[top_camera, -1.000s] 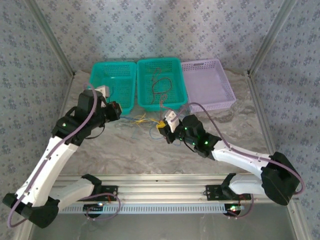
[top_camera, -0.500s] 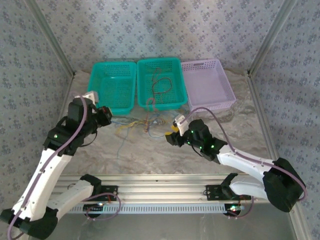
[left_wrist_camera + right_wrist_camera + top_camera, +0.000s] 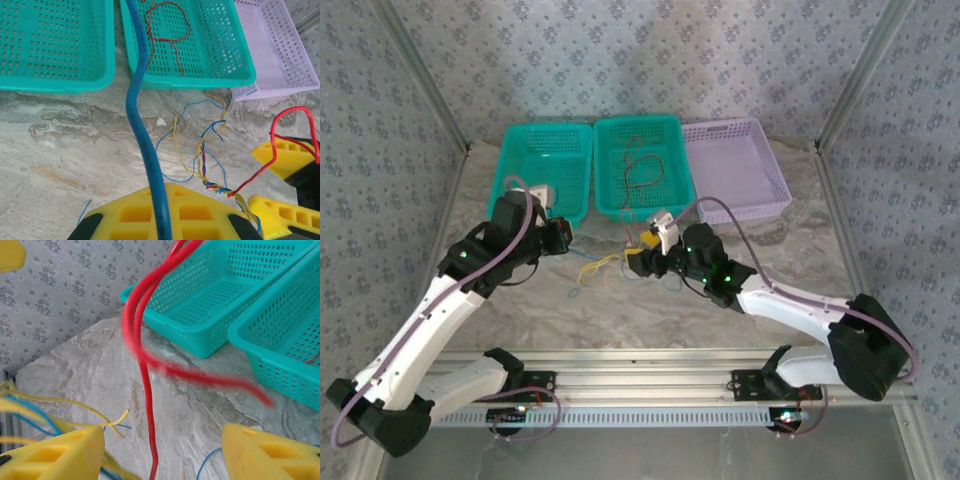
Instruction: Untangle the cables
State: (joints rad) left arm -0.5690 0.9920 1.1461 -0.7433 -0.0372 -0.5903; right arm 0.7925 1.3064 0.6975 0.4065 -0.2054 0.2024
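Top external, left gripper: clamped on the blue cable; the left wrist view has it coming out from between the yellow fingers.
Blue cable, long axis: straight out ahead of the left gripper, lifted off the table, heading for the rim of the middle basket.
Tangle: on the table, ahead and to the right of the left gripper and just in front of the right one. A twisted yellow, blue and red braid runs from it to the right fingers.
Red cable: hangs down through the gap between the right gripper's fingers, blurred, with neither pad on it as far as I can see. The left wrist view shows it looped over one of those fingers. Another red length lies in the middle basket, and I cannot tell if it is the same strand.
Right gripper: jaws wide, clamping nothing; yellow strands drape over its left finger.
Nearer arm: the right, I'd say, since the braid ends at its fingers while the left sits a little apart.
What the move turns on: the braid lies roughly along the line between the two grippers, so a pull would probably run along that line.
Left arm pose: elbow folded, wrist turned right toward the tangle.
Right arm pose: stretched low across the table, wrist pointing left at the tangle.
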